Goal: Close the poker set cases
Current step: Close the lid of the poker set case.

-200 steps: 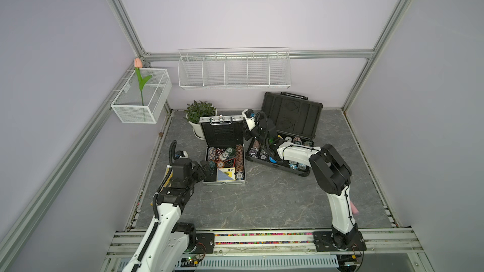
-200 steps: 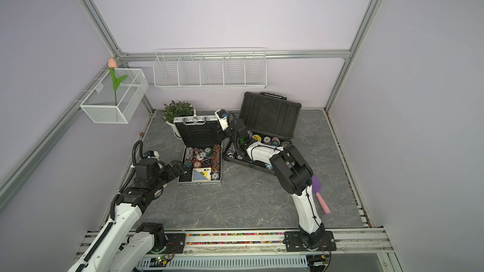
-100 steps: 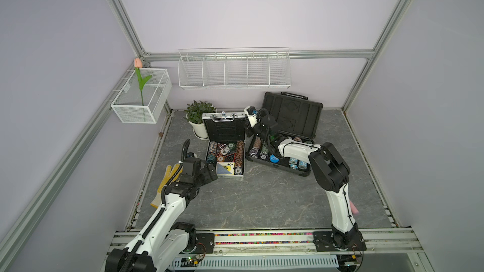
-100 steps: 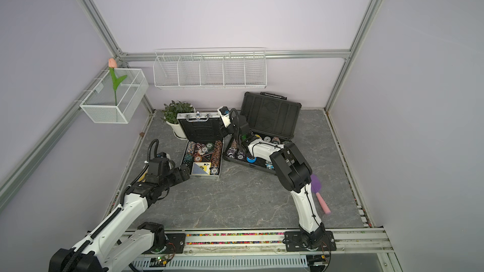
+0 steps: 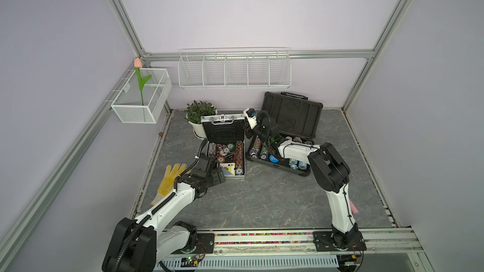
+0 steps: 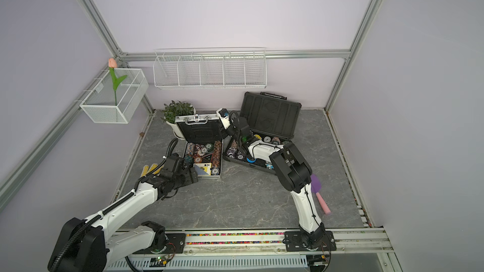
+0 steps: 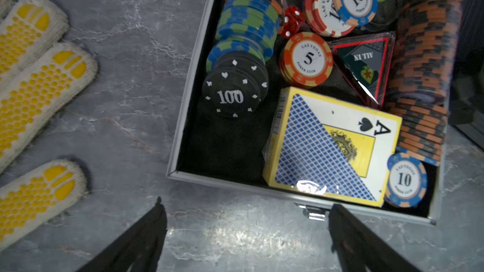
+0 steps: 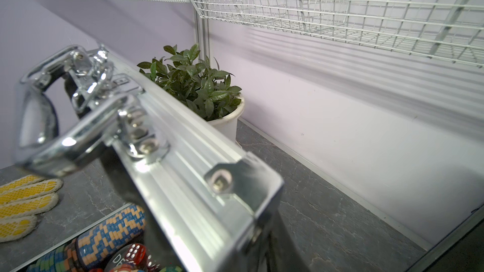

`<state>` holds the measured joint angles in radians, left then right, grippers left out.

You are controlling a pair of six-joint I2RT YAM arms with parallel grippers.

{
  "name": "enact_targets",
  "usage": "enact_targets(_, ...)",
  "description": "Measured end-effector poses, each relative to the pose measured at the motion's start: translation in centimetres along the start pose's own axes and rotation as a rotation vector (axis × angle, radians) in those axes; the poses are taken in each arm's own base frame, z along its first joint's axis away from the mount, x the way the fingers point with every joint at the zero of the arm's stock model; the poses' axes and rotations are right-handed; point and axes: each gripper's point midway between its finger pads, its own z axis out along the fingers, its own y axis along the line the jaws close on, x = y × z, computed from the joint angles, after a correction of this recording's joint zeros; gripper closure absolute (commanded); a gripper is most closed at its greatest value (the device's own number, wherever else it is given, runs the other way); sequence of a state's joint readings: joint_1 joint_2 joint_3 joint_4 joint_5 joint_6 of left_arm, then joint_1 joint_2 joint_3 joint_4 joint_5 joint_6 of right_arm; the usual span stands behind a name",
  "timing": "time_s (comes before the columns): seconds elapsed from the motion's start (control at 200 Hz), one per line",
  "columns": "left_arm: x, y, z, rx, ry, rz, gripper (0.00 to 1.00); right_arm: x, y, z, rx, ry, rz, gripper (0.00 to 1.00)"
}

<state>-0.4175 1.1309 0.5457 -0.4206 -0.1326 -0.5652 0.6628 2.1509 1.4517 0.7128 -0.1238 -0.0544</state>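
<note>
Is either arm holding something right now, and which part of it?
The right gripper grips the silver case's lid at its top corner; the left gripper is open and empty.

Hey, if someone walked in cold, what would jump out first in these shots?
Two open poker cases mid-floor: a small silver aluminium case crammed with colourful chips, and a larger dark grey case beside it. The right gripper is shut on the silver lid's edge. A yellow-dotted work glove lies by the left arm.
</note>
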Motion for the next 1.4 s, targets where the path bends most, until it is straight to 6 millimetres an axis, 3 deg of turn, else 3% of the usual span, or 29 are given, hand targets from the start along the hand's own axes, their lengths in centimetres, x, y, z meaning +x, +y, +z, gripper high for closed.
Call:
enact_targets(0.18,0.4,-1.0,0.7,0.009,0.006,-0.002,0.03,0.0,0.6,-0.2,-0.015,-0.003,-0.011,0.84)
enact_targets(0.55,-0.2,-0.8,1.5,-0.05,-0.038,-0.004,0.04,0.0,0.9,-1.1,-0.004,0.004,-0.041,0.83)
enact_targets(0.88,-0.2,-3.9,-0.1,0.075,-0.114,0.045,0.04,0.0,1.7,-1.1,-0.02,0.006,-0.039,0.83)
enact_targets(1.165,1.0,-4.5,0.2,0.095,-0.105,0.067,0.04,-0.1,2.3,-0.9,-0.052,0.014,-0.033,0.83)
enact_targets(1.399,2.2,-6.2,-1.0,0.12,-0.072,0.127,0.03,-0.2,2.2,-0.7,-0.052,0.039,-0.022,0.83)
